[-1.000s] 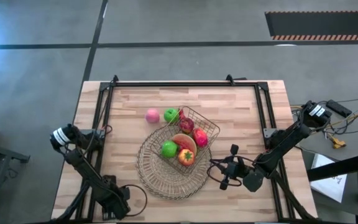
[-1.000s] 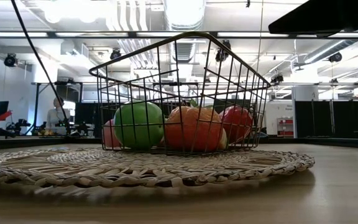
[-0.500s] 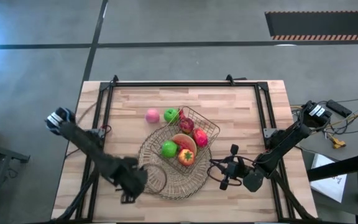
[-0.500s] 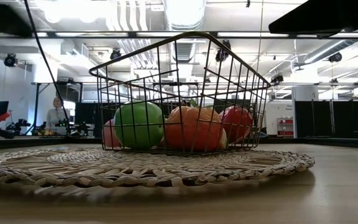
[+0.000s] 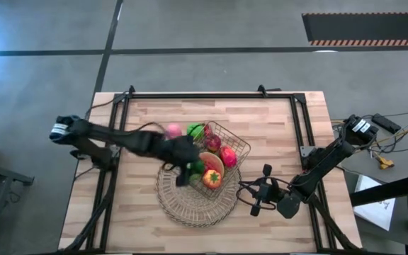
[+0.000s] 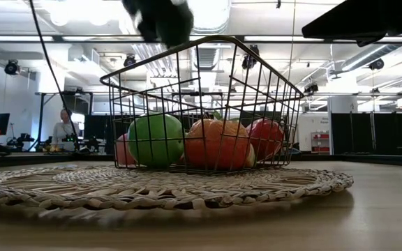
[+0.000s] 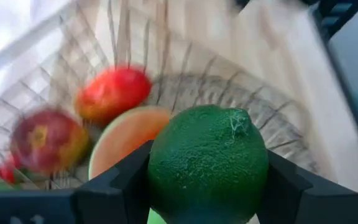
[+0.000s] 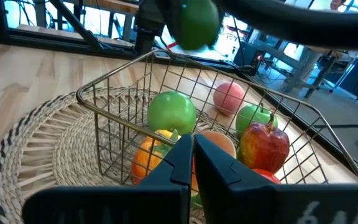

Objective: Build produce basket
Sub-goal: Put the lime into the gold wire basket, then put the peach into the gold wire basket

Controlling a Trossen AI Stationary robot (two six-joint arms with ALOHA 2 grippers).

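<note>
Wood-plank table [image 5: 275,113] on a dark frame, grey floor around it. Left arm stretches from the table's left edge across to mid-table; left hand [image 5: 184,168] hangs over the basket [image 5: 241,146], fingers clamped on a green lime [image 7: 208,165]. Right arm is parked by the right edge, right hand [image 8: 191,163] clenched, empty, pointing at the basket. Basket sits on a round woven mat [image 5: 183,205] at mid-table. Count in the basket: one green apple [image 8: 172,113], one watermelon slice [image 5: 211,163], one red-yellow bell pepper [image 5: 212,179], one red apple [image 8: 263,144], one pink-red fruit [image 5: 228,156]. Outside, just beside the basket's far side: one pink peach [image 5: 172,129], one green apple [image 5: 195,131]. Left arm blocks part of the basket from above.
</note>
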